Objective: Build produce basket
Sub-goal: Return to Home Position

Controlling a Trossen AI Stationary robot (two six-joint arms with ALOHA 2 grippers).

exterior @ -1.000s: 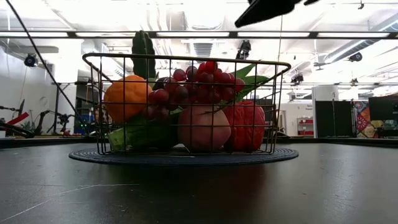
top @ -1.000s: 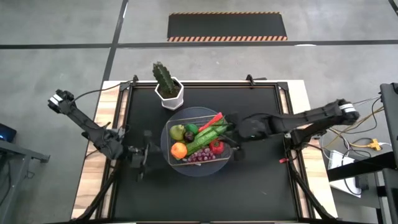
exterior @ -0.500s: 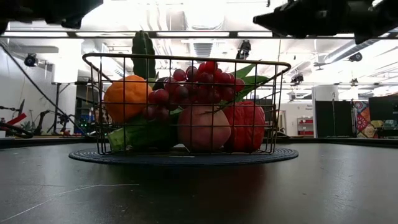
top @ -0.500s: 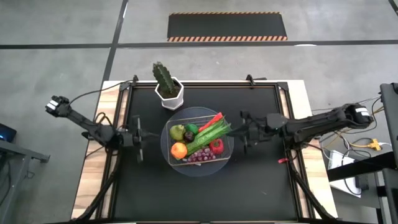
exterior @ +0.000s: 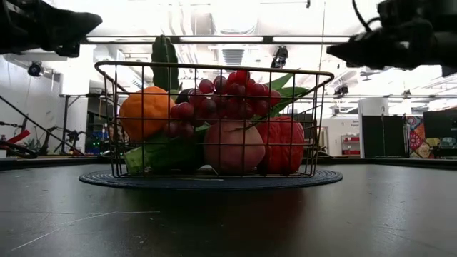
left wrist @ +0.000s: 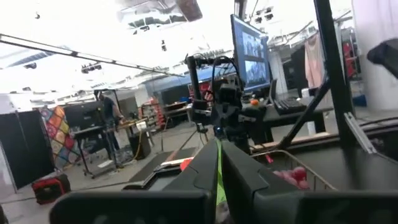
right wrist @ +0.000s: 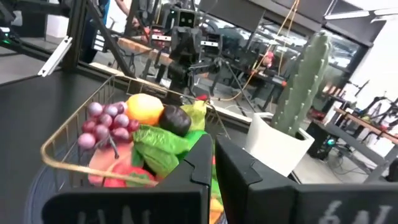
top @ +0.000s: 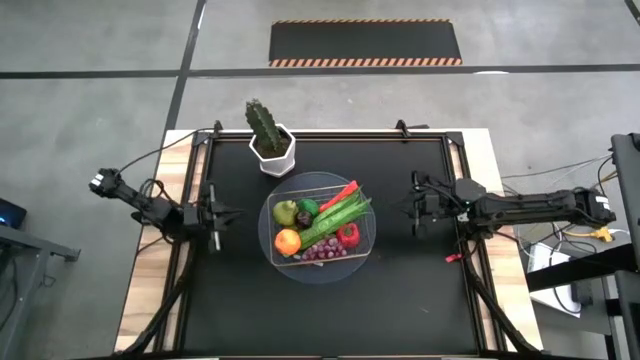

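basket [exterior: 321, 178]: thin metal wire | produce [exterior: 232, 146]: smooth plastic, slight sheen | table [exterior: 357, 221]: matt black top

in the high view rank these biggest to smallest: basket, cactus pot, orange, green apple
1. basket, by far the widest
2. cactus pot
3. orange and green apple: they look about the same size, so I won't rank one over the other

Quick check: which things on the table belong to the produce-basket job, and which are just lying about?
Job: basket, holding the orange, green apple, lime, grapes, red pepper, red chili and bean bunch; left pincer and right pincer, both shut, either side of it.

Lying about: potted cactus, just beyond the basket.
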